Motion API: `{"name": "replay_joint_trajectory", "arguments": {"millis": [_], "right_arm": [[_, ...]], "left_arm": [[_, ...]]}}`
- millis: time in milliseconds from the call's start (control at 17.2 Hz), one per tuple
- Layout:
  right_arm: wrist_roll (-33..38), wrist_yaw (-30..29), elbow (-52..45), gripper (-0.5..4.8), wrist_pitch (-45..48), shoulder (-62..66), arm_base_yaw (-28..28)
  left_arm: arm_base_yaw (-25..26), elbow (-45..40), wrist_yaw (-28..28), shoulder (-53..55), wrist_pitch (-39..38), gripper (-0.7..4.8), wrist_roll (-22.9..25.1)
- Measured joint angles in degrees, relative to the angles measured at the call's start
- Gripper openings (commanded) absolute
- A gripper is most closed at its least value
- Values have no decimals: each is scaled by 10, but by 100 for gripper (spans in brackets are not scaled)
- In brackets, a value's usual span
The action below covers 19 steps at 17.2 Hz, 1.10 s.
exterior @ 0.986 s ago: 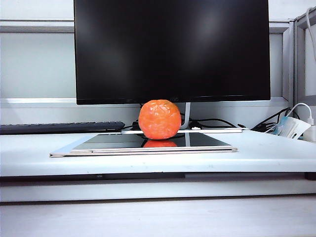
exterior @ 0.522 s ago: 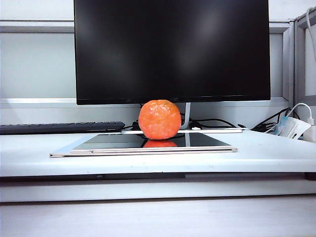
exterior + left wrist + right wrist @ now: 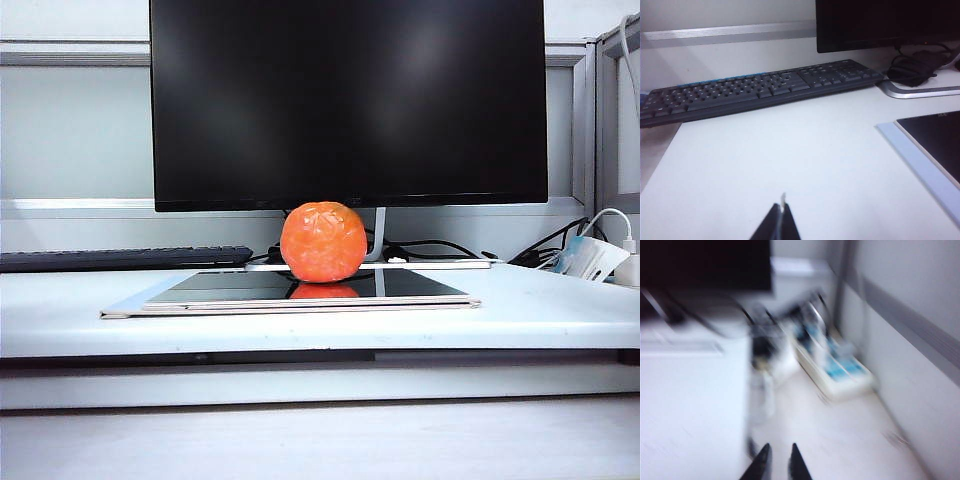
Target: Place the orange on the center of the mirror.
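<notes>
The left gripper (image 3: pixel 781 220) hangs over bare table (image 3: pixel 790 150), jaws pressed together, holding nothing. The keyboard (image 3: pixel 755 90) is past it and the mirror (image 3: pixel 300 290) lies off to its side. The orange (image 3: pixel 323 242) sits on the mirror, about in the middle, touching no gripper. The right gripper (image 3: pixel 776 462) is near the power strip (image 3: pixel 832 367), well away, jaws only a little apart and empty. No move looks needed.

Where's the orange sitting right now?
In the exterior view the orange rests on the mirror, about midway from front to back and midway across, just in front of the monitor. Neither wrist view shows it.
</notes>
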Motion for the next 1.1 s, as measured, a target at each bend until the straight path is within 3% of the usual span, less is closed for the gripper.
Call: {"name": "replay_joint_trajectory", "arguments": {"millis": [232, 1101], "right_arm": [[49, -18, -64, 54, 87, 0, 7], [72, -48, -71, 54, 117, -1, 43]], "left_arm": [[0, 0, 0, 0, 0, -5, 0], [0, 0, 0, 0, 0, -5, 0]]}}
